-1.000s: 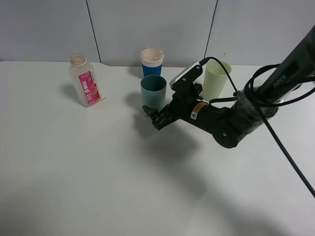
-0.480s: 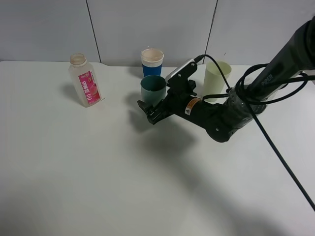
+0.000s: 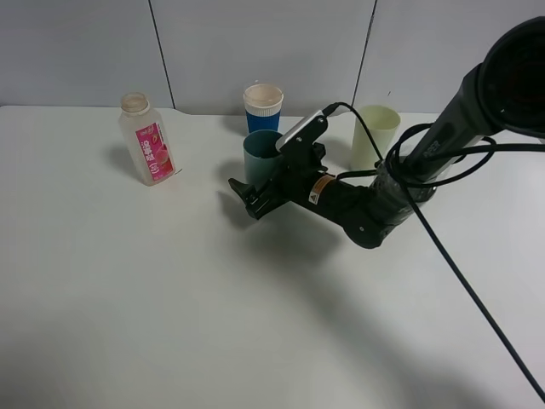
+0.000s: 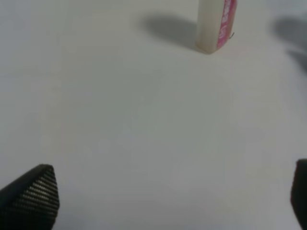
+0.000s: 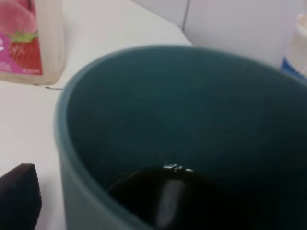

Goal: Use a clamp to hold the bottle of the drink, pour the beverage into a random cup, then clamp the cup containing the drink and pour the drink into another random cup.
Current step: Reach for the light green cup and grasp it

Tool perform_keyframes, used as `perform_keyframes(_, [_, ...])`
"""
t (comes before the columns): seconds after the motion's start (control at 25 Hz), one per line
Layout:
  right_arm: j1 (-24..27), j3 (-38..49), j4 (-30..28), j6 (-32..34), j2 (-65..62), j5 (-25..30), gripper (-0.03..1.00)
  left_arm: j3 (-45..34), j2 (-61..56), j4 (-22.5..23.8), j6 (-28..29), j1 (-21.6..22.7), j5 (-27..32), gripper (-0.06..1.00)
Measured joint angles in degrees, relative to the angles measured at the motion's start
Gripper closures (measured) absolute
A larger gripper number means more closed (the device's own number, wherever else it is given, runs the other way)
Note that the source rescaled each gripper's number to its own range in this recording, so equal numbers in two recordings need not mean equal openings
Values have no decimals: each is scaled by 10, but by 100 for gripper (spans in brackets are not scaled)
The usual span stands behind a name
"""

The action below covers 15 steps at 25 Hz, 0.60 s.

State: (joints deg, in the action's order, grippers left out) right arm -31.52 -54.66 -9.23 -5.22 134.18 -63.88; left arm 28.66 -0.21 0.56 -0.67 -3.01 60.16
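White table (image 3: 128, 298), mid-frame: teal cup (image 3: 264, 155) already has drink (image 5: 163, 196). Right gripper (image 3: 251, 194) gapes at it, gripping nothing. Pale green cup (image 3: 373, 136) pour's left.

Lower frame: bare table (image 3: 170, 324), open passage.
Upper centre: teal cup (image 3: 257, 158), blue cup (image 3: 262, 106), right arm (image 3: 358, 209) crowded.
Upper left: bottle (image 3: 148, 141), clear all round.

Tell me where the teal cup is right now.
In the exterior high view the teal cup stands centre-back, just in front of the blue cup with white rim, with the open right gripper close at its near side.
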Motion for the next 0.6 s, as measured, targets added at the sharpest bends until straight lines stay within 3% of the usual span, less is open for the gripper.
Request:
perform_keyframes(0.36, [0, -4, 0, 0, 5, -11, -3, 0, 0, 0, 0, 0, 0, 1])
perform_keyframes(0.4, [0, -4, 0, 0, 5, -11, 4, 0, 0, 0, 0, 0, 0, 1])
perform_keyframes(0.44, [0, -4, 0, 0, 5, -11, 21, 0, 0, 0, 0, 0, 0, 1])
perform_keyframes(0.52, [0, -4, 1, 0, 5, -11, 82, 0, 0, 0, 0, 0, 0, 1])
perform_keyframes(0.56, [1, -4, -1, 2, 5, -12, 97, 0, 0, 0, 0, 0, 0, 1])
perform_keyframes(0.6, [1, -4, -1, 2, 5, -12, 96, 0, 0, 0, 0, 0, 0, 1])
